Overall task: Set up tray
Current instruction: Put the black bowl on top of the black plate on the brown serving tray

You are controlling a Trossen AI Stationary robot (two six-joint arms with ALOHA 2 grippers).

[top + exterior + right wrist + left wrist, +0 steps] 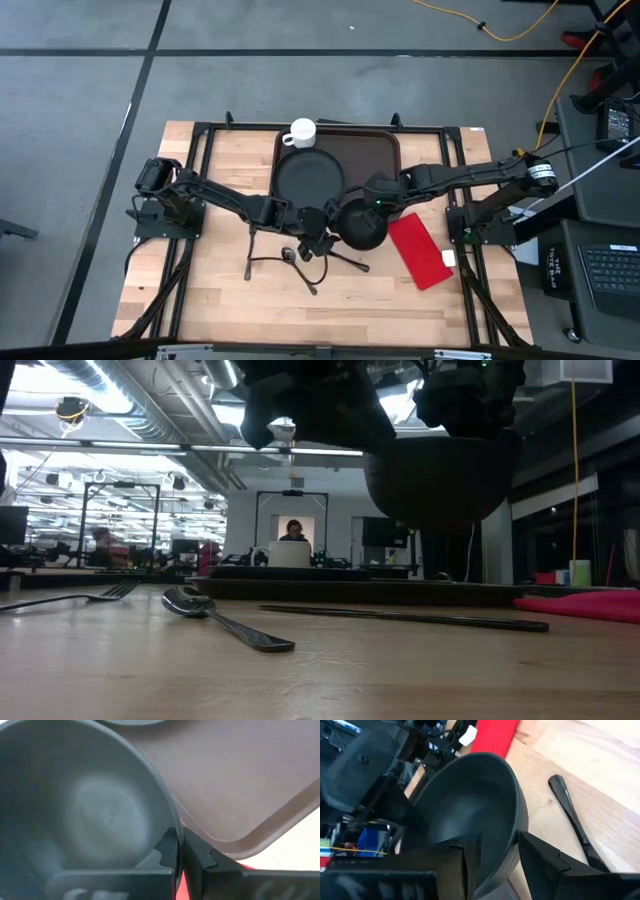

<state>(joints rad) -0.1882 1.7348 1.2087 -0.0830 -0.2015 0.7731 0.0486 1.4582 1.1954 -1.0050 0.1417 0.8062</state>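
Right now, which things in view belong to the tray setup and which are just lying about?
Job:
tray
black plate on it
white mug at its rim
black bowl, pinched by the right gripper, left gripper at its rim
red napkin
fork, spoon, knife

Lying about:
small white piece beside the napkin
yellow cable on the floor
laptop off the table

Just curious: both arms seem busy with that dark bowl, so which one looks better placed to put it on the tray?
Probably the right gripper: it pinches the bowl rim, lifted beside the tray. The left gripper straddles the rim, open.
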